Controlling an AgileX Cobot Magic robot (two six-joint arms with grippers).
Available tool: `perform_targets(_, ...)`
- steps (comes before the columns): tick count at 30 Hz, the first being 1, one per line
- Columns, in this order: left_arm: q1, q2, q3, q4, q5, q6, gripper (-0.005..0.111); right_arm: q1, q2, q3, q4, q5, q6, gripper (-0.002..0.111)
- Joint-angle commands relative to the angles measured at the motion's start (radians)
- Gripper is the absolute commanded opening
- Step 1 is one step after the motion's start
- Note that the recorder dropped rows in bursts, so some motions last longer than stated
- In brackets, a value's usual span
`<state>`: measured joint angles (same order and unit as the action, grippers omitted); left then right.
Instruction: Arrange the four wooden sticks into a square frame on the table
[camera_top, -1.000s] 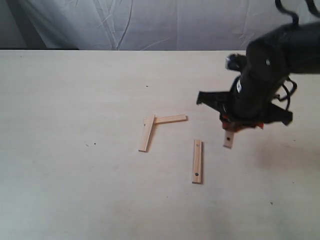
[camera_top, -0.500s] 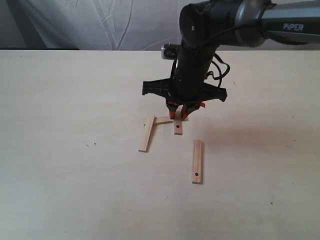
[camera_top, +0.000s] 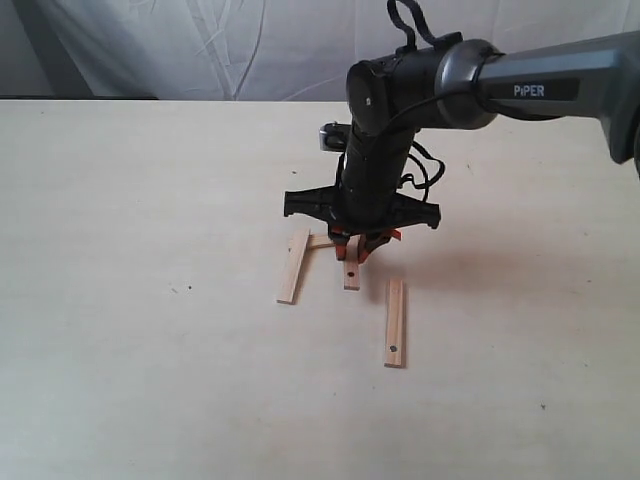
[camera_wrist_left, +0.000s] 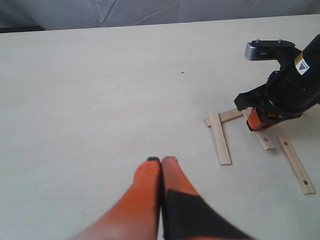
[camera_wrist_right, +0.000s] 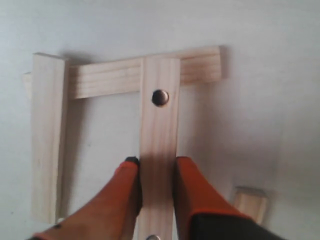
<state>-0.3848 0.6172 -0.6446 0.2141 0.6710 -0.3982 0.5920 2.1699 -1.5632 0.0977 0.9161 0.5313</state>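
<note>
Down and a touch nearer comes the right gripper (camera_top: 354, 250) since 0.5 seconds ago. 1 second back it was way out at 3 o'clock on the table (camera_top: 150, 380), so that's a big swing to the centre, stick and all. Its 2 orange fingers (camera_wrist_right: 125, 195) are closed narrowly on the long edges of the holed stick (camera_wrist_right: 159, 125), with only the stick's width between them. That stick points away from the wrist, its hole showing just beyond the fingertips. Its far end laps over the cross stick (camera_wrist_right: 105, 79); whether it actually rests on it, I can't tell.

Exterior view now: the cross stick runs 9 to 3 behind the gripper, mostly hidden. At its 9 o'clock end the side stick (camera_top: 293, 265) overlaps it and runs toward 6, making an L. The held piece sits roughly parallel to the side stick, at its 3 o'clock, with a gap between them. Flat at 4 o'clock of the gripper lies a spare stick (camera_top: 395, 322), dark hole near its lower end, apart from the rest.

Over to the left gripper (camera_wrist_left: 161, 160): fingers pressed together, nothing in them, above bare table, well apart from the 4 sticks.
</note>
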Motion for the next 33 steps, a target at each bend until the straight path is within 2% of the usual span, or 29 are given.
perform_targets(1, 0.005, -0.006, 0.002, 0.007, -0.013, 0.001, 0.000, 0.003, 0.004, -0.006, -0.036, -0.009, 0.050, -0.001)
perform_targets(13, 0.005, -0.006, 0.002, 0.008, -0.014, 0.010, 0.000, 0.006, 0.004, -0.006, -0.123, 0.022, 0.161, -0.001)
perform_targets(30, 0.005, -0.006, 0.002, 0.008, -0.028, 0.012, 0.000, 0.047, 0.007, -0.006, -0.122, 0.020, 0.241, -0.001)
perform_targets(31, 0.005, -0.006, 0.002, 0.008, -0.028, 0.012, 0.000, 0.047, 0.009, -0.006, -0.119, 0.020, 0.246, 0.001)
perform_targets(33, 0.005, -0.006, 0.002, 0.008, -0.028, 0.012, 0.000, 0.047, 0.014, -0.006, -0.119, 0.028, 0.250, 0.012)
